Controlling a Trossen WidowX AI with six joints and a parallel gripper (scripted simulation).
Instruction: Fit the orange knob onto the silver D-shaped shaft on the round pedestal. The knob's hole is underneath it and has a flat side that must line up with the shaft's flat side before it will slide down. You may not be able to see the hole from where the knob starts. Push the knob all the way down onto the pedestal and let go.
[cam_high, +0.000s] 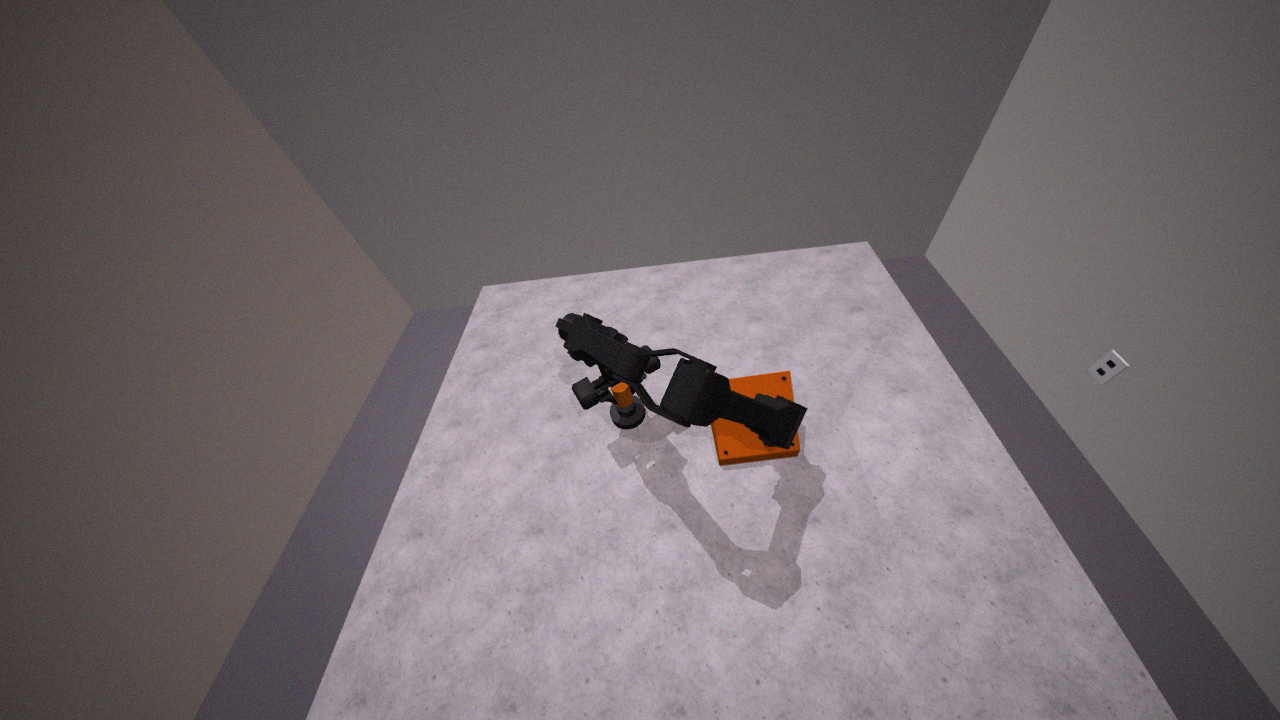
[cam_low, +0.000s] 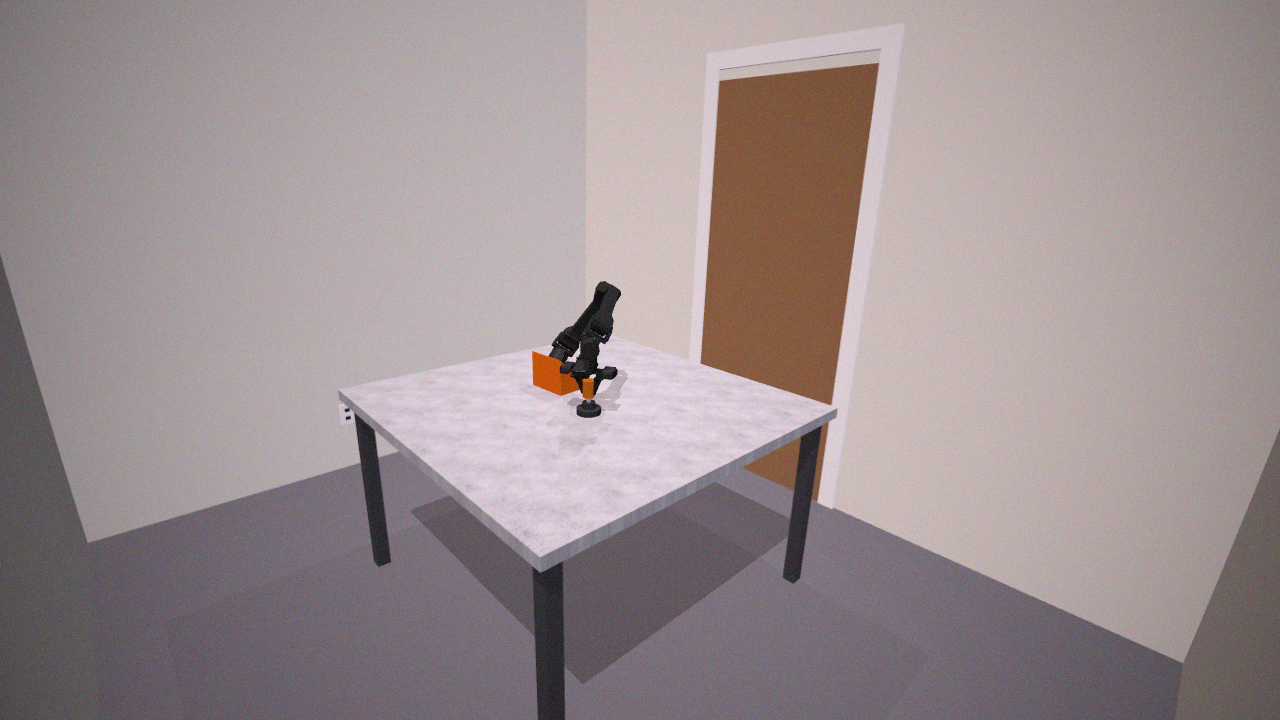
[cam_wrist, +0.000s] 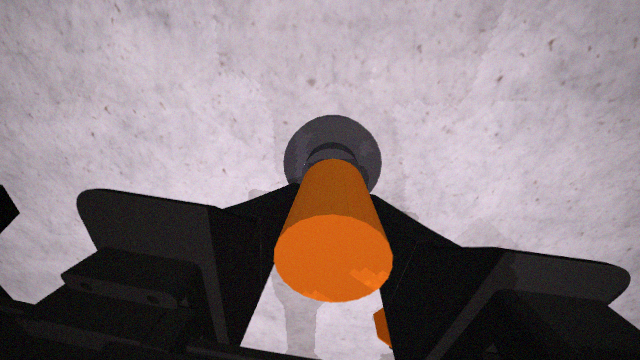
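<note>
The orange knob (cam_high: 622, 394) (cam_low: 588, 388) (cam_wrist: 333, 257) is an upright cylinder. My gripper (cam_wrist: 332, 195) (cam_low: 588, 386) is shut on it, one finger on each side. The dark round pedestal (cam_high: 628, 418) (cam_low: 588, 411) (cam_wrist: 332, 127) stands on the table directly beneath the knob. The knob's lower end is at the narrower top of the pedestal, above its wide base. The silver shaft, its flat side and the knob's hole are hidden; I cannot tell whether the shaft is inside the hole.
An orange block (cam_high: 756, 443) (cam_low: 548, 372) with small dark holes lies on the table (cam_high: 680, 617) (cam_low: 501, 465) at the arm's base. The arm reaches out over it. A brown door (cam_low: 787, 223) is in the wall behind.
</note>
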